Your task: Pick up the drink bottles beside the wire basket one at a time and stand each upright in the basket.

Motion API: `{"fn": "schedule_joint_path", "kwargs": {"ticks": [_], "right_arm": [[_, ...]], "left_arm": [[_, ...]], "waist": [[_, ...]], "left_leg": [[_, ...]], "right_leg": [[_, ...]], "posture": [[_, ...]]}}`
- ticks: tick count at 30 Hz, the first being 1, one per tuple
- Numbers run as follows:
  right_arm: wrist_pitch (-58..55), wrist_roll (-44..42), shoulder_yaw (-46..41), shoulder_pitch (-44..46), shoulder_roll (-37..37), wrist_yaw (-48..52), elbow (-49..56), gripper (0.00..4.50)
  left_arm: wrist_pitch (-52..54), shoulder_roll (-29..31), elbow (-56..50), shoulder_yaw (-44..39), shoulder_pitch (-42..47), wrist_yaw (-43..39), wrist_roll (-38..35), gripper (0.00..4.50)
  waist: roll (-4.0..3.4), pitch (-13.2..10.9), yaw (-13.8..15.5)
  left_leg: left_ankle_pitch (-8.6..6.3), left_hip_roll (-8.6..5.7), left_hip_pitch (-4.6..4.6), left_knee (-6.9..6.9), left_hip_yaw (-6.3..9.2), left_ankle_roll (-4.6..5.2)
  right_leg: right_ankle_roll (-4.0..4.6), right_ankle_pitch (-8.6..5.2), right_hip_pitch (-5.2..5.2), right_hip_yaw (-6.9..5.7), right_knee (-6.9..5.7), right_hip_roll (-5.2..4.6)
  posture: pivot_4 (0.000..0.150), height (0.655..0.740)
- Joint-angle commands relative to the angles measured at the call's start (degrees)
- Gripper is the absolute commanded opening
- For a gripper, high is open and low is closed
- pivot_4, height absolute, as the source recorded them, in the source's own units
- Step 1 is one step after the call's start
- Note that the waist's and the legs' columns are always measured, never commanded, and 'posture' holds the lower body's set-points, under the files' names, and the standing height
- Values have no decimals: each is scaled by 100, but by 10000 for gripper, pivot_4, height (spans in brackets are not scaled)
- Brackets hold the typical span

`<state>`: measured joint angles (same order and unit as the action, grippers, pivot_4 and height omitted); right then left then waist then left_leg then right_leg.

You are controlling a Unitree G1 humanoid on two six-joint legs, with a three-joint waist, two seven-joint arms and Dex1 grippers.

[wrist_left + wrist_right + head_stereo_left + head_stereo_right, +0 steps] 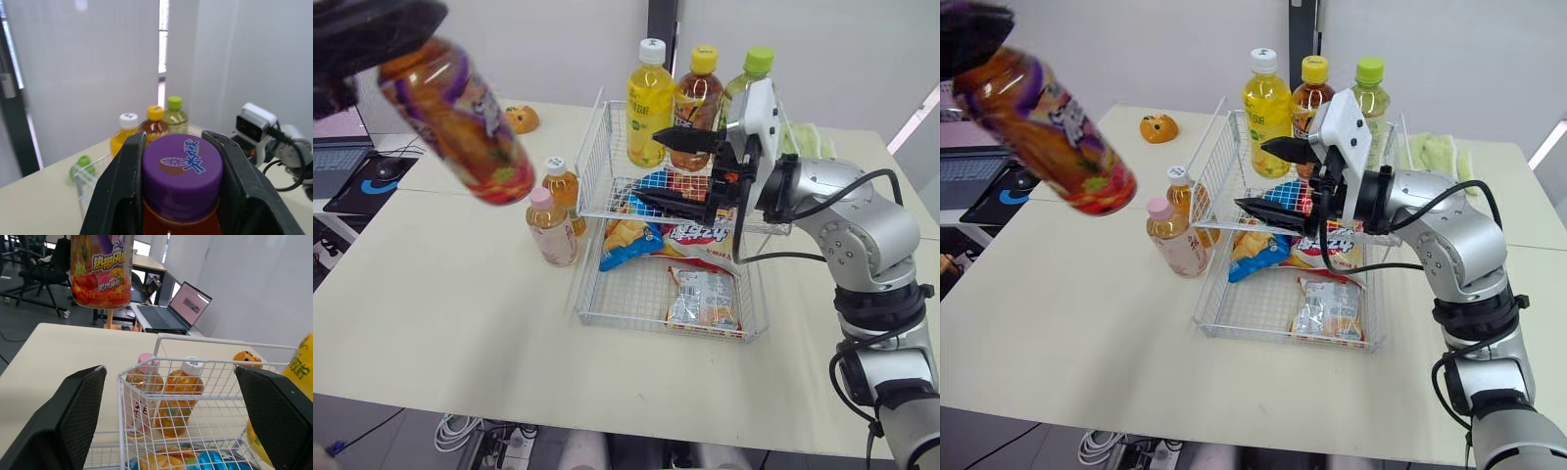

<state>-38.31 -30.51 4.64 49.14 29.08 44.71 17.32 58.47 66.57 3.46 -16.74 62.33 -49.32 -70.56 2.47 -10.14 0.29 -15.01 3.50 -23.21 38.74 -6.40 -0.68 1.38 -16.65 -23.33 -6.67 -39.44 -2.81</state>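
Observation:
My left gripper (181, 191) is shut on a purple-capped fruit drink bottle (455, 117), held high and tilted over the table's left side. Its cap (182, 166) sits between the black fingers (122, 186). A pink-capped bottle (551, 227) and a white-capped bottle (564, 188) stand just left of the wire basket (666, 318). Three bottles, white-capped yellow (649, 103), yellow-capped brown (697, 93) and green-capped (750, 83), stand upright at the basket's far end. My right gripper (674, 168) hangs open over the basket, with nothing between its fingers (68, 416).
Snack packets (703, 296) lie on the basket floor. A small orange toy (522, 118) rests at the table's far left. A laptop (176, 308) sits on a side desk to the left. A green cloth (1435, 154) lies behind the basket at right.

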Motion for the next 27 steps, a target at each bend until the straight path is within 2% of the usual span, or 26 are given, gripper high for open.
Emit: {"fn": "schedule_joint_path", "kwargs": {"ticks": [1, 3, 8, 12, 21, 27], "right_arm": [[-124, 43, -321, -155, 152, -353, 490, 45000], [-271, 52, -406, -274, 223, -556, 691, 45000], [-1204, -882, -2073, -1205, 1327, -717, 2014, 45000], [-1630, -1259, -2767, -1724, 1702, -1094, 2514, 45000], [-2289, -2462, -3777, -2367, 1988, -2078, 3307, 45000], [-2342, -3285, -4148, -2693, 2312, -2695, 3518, 45000]], "left_arm": [[-90, -365, 380, 556, 868, -562, 462, 13844], [-105, -694, 633, 849, 1263, -930, 707, 13844], [-482, -1671, 1366, 1378, 2003, -1816, 1405, 13844], [-1400, -2728, 1973, 1655, 2211, -2241, 2160, 13844], [-3151, -4282, 2812, 2072, 2240, -2618, 3596, 13844], [-3892, -5003, 3252, 2206, 2258, -2307, 4332, 13844]], "waist": [[0, 0, -11], [0, 0, -24], [-9, -6, 30], [-10, -6, 32], [-13, -8, -30], [-13, -8, -8]], "left_leg": [[0, -2, -1, 0, 0, 0], [1, -3, -9, 0, -2, -1], [2, -7, -72, 7, 1, -2], [3, -5, -69, 9, -6, -3], [8, -6, -61, 11, -10, -8], [8, -9, -62, 13, -12, -8]], "right_leg": [[-3, -2, 0, 2, 0, 0], [-7, -4, -9, 5, 0, 0], [-8, -5, -66, 1, 0, -1], [-8, -5, -70, 4, -7, 0], [-8, -5, -76, 21, -33, 5], [-9, -5, -76, 29, -33, 4]], "posture": [[1500, 7400], [1500, 7400], [1500, 7400], [1500, 7400], [1500, 7400], [1500, 7400]]}}
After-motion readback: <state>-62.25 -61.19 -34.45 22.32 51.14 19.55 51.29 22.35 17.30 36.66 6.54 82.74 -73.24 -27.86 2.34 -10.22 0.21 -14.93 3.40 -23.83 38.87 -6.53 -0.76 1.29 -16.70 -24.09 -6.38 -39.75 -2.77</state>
